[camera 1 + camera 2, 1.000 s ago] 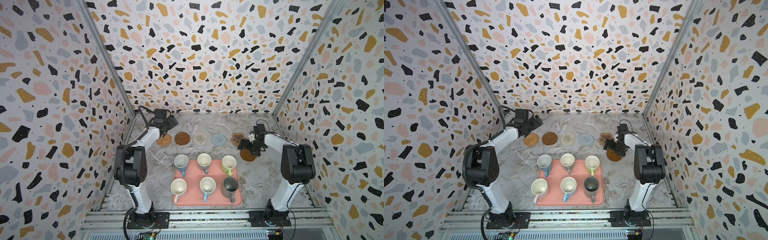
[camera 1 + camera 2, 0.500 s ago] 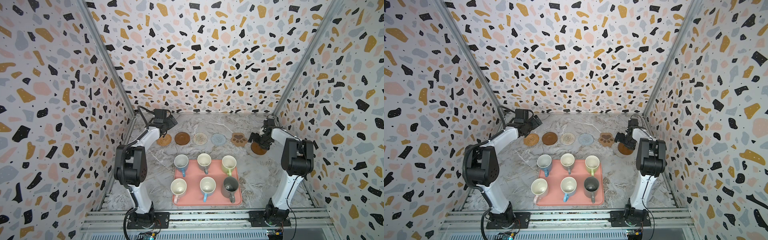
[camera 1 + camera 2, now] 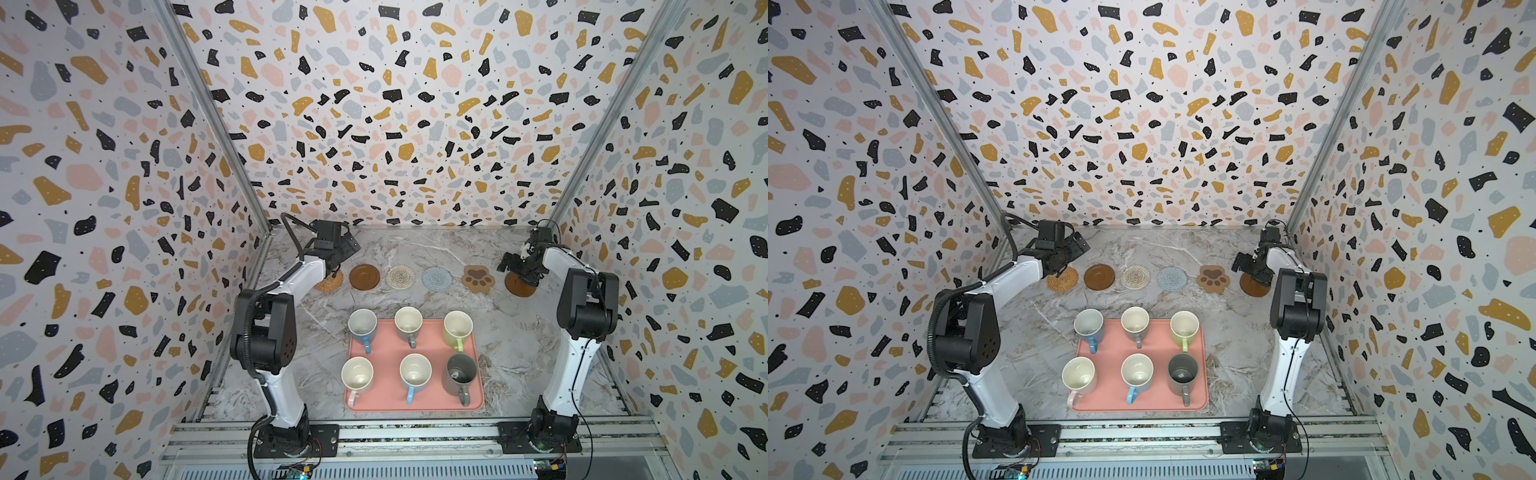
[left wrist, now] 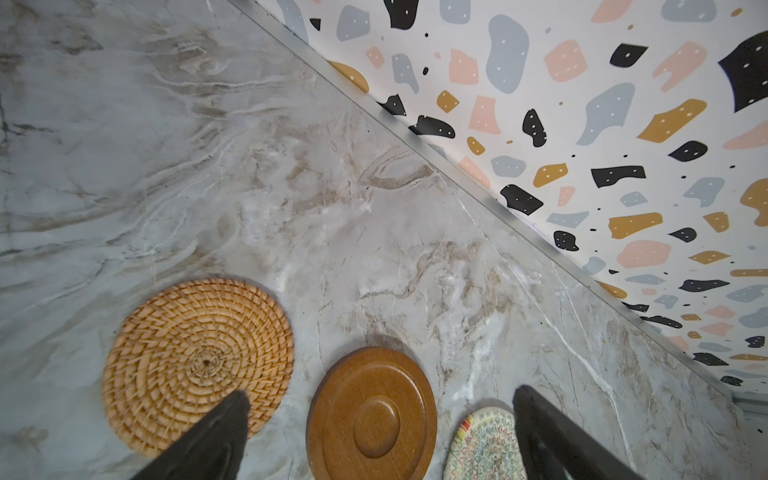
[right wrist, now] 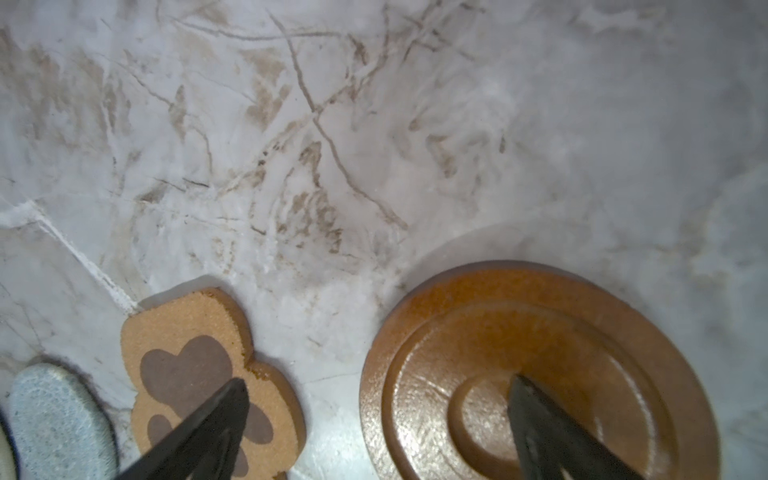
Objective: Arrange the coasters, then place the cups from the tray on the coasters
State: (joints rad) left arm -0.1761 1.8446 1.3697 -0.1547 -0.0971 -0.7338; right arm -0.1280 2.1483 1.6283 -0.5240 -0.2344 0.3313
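The desk (image 3: 415, 253) has a grey-white marble pattern with brown veins. Walls (image 3: 395, 104) with black, ochre, pink and grey terrazzo spots stand around it. An aluminium rail (image 3: 415, 434) runs along its front.

Six coasters (image 3: 1135, 277) lie flat in a row on the table (image 3: 519, 340): orange woven round (image 3: 332, 283), brown disc (image 3: 364, 276), beige round (image 3: 400, 276), blue round (image 3: 436, 278), paw shape (image 3: 478, 279), second brown disc (image 3: 517, 286). Six upright mugs (image 3: 408, 322) stand on the salmon tray (image 3: 386, 353).
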